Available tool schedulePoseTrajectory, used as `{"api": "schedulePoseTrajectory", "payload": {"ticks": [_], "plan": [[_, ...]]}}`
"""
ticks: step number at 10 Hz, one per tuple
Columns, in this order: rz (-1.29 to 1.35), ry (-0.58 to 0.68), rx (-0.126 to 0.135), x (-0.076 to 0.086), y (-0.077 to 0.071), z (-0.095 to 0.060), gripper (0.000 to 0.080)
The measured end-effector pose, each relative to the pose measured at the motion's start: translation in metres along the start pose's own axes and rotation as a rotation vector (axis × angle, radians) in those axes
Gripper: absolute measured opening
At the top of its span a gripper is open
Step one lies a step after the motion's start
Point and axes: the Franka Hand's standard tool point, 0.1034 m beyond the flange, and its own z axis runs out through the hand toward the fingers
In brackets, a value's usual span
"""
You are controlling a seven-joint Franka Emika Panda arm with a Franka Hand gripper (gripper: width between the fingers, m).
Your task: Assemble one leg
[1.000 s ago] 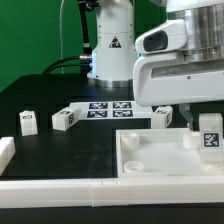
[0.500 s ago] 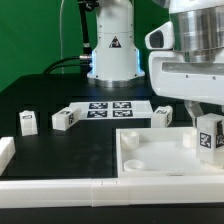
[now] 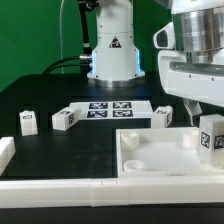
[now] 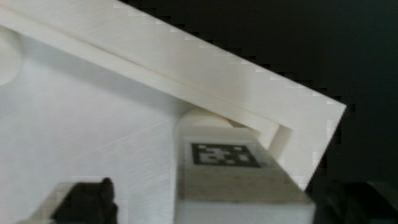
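The leg (image 3: 212,138) is upright at a corner of the white tray (image 3: 170,160), near the black worktop's (image 3: 60,150) front corner on the exterior view's right, with a green backdrop (image 3: 30,40) behind, and the gripper (image 4: 214,200) points straight down with its fingers (image 4: 86,198) on either side of the leg, though I cannot tell whether they clamp it.

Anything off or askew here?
Nothing stands out. The leg stands roughly upright at the white tray part's corner on the exterior view's right; three loose legs sit on the table, no visible damage.
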Motion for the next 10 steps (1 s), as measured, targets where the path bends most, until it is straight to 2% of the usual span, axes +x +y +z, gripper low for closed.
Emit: {"api": "schedulePoseTrajectory", "payload": {"ticks": [4, 6, 8, 9, 10], "plan": [[-0.567, -0.002, -0.009, -0.001, 0.0, 0.003, 0.0648], [-1.017, 0.032, -0.067, -0.004, -0.011, 0.002, 0.0649], [-1.298, 0.039, -0.108, -0.004, -0.01, 0.008, 0.0649], [-1.44, 0.037, -0.122, -0.004, -0.009, 0.009, 0.0649], [-1.497, 0.033, -0.123, -0.003, -0.009, 0.009, 0.0649]]}}
